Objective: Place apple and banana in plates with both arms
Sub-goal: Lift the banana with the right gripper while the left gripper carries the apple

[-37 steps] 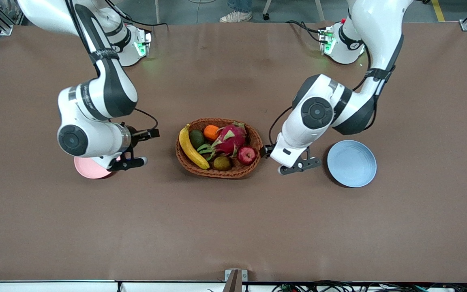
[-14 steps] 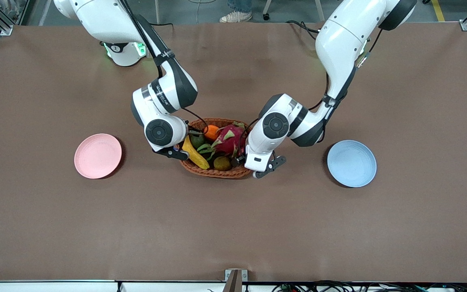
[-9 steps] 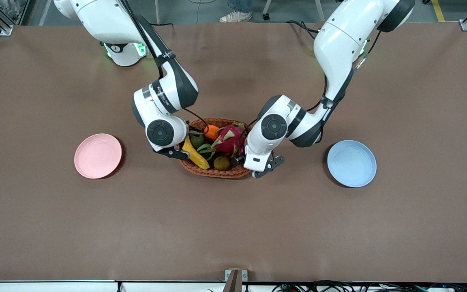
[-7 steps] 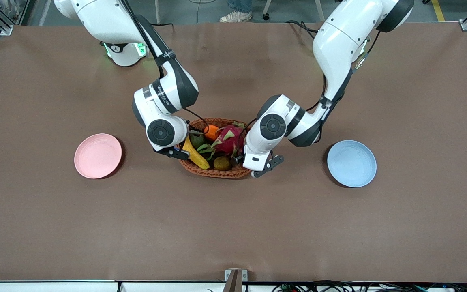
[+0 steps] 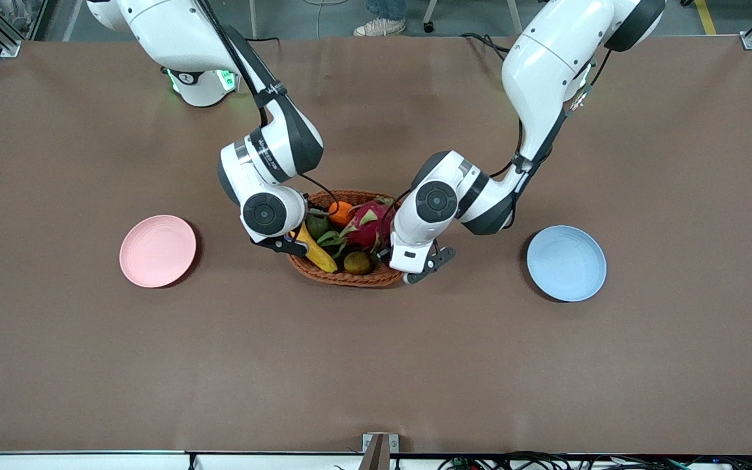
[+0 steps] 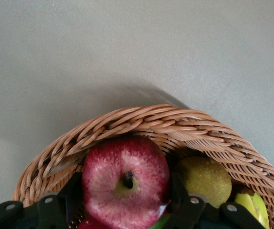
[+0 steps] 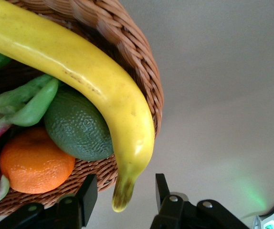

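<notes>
The dark-red apple (image 6: 126, 186) lies in the wicker basket (image 5: 350, 278) at the end toward the left arm; the left hand hides it in the front view. My left gripper (image 6: 126, 193) is closed on the apple, with one finger on each side of it. The yellow banana (image 5: 317, 254) lies along the basket's rim toward the right arm. My right gripper (image 7: 123, 193) is open, and the banana's dark tip (image 7: 122, 195) sits between its fingers with gaps on both sides. The pink plate (image 5: 157, 250) and the blue plate (image 5: 566, 263) lie bare at either side of the basket.
The basket also holds a pink dragon fruit (image 5: 368, 225), an orange (image 5: 340, 212), a green avocado (image 5: 316, 224) and a brownish kiwi (image 5: 358, 262). Both wrists crowd over the basket. The table's front edge has a metal bracket (image 5: 379, 450).
Both arms swung in from beside the plates to the basket. Over the last second each hand has edged a little lower and closer onto its fruit.
</notes>
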Robot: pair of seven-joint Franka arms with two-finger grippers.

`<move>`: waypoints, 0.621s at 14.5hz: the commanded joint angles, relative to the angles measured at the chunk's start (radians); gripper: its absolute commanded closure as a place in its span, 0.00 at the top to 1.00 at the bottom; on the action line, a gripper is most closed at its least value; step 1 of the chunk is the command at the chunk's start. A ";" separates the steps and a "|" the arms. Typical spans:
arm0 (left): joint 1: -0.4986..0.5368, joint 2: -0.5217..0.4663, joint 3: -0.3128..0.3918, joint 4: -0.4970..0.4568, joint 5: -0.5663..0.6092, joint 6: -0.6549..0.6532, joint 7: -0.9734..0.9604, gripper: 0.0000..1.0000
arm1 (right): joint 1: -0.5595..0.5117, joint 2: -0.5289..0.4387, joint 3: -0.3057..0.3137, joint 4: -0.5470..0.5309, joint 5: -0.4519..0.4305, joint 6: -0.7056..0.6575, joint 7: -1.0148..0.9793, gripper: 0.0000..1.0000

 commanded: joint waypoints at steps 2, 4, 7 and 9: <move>0.006 -0.061 0.006 0.009 -0.022 -0.066 -0.008 0.28 | 0.010 0.000 -0.005 0.003 0.015 -0.008 0.015 0.45; 0.027 -0.113 0.009 0.009 -0.022 -0.108 -0.008 0.27 | 0.009 0.000 -0.005 0.004 0.015 -0.007 0.015 0.35; 0.082 -0.192 0.008 0.009 -0.020 -0.171 0.008 0.27 | -0.005 0.000 -0.005 0.010 0.015 -0.007 0.008 0.18; 0.134 -0.235 0.005 0.012 -0.020 -0.209 0.030 0.26 | -0.004 -0.001 -0.007 0.018 0.013 -0.005 0.008 0.07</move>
